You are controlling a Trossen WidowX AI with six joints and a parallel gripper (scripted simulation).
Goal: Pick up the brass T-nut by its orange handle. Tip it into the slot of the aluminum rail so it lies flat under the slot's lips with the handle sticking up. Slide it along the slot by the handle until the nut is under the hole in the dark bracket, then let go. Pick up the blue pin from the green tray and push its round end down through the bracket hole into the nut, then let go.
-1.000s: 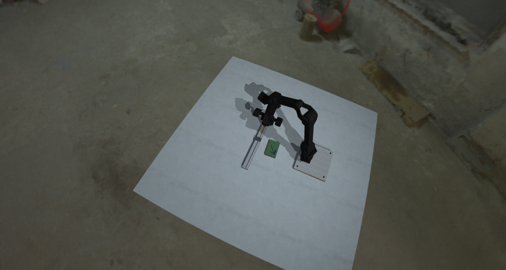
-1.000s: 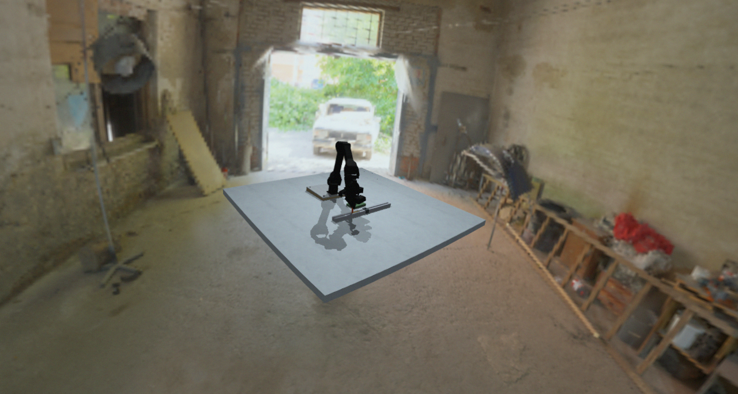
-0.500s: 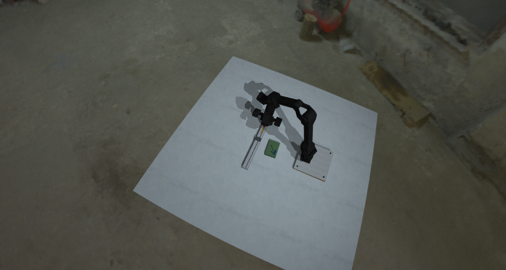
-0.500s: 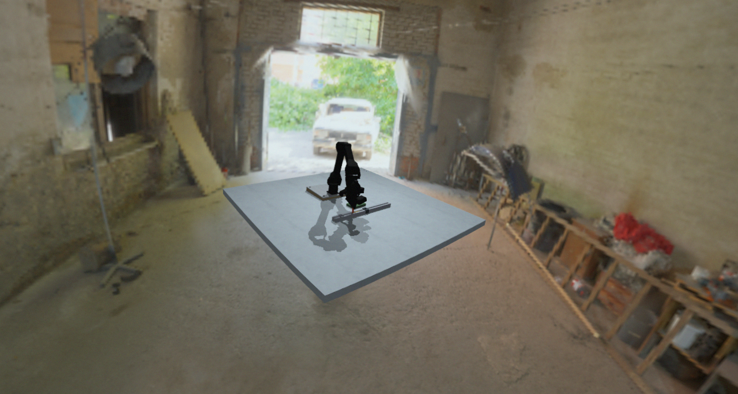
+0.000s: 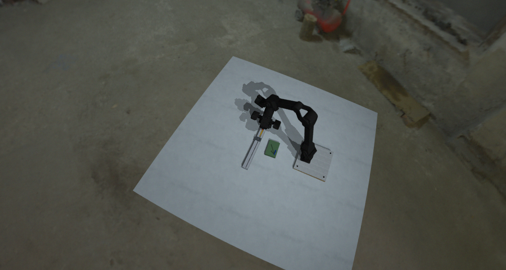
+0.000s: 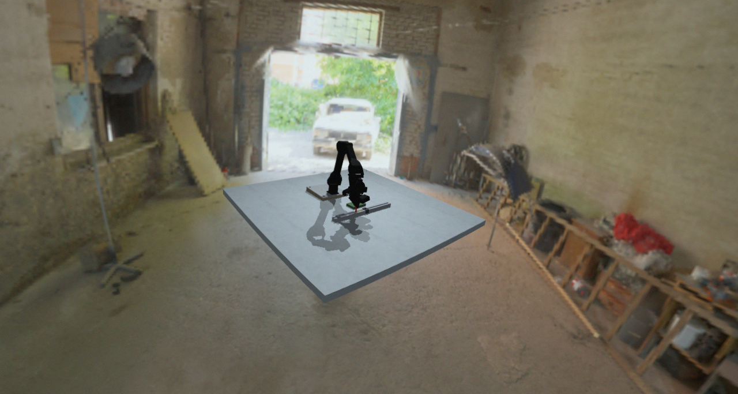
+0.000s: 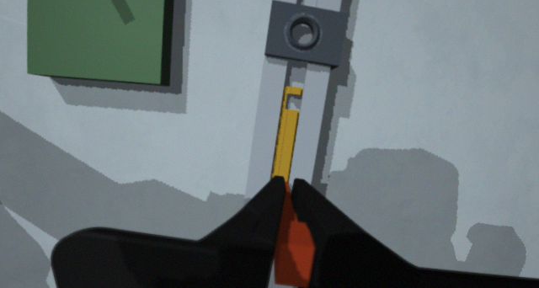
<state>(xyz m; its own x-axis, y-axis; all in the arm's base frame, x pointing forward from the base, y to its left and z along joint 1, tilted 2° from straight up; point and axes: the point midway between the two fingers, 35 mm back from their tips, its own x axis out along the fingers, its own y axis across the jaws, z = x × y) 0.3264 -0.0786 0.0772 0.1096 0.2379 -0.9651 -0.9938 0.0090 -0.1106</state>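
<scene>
- Table top [image 5: 212,197] [image 6: 309,257] [image 7: 421,69]: pale, carries the whole setup.
- Arm [image 5: 289,104] [image 6: 340,159]: I have it arched out from its base plate [image 5: 318,169] [image 6: 315,191], wrist above one end of the rail.
- Aluminum rail [image 5: 249,158] [image 6: 379,206] [image 7: 263,132]: lies on the table top, slot facing up.
- Gripper [image 5: 262,128] [image 6: 356,207] [image 7: 287,186]: fingers nearly together, clamped on the orange handle [image 6: 356,210] [image 7: 295,254].
- Green tray [image 5: 267,146] [image 6: 352,205] [image 7: 97,48]: beside the rail, apart from it.
- Dark bracket [image 5: 257,138] [image 6: 366,210] [image 7: 275,31]: spans the rail; its round hole reads open in my wrist view.
- Brass T-nut [image 5: 261,133] [image 7: 287,141]: lengthwise along the slot line, short of the bracket, not under its hole. I cannot tell whether it sits fully flat beneath the lips.
- Blue pin [image 5: 274,151]: in the green tray, near one end.
</scene>
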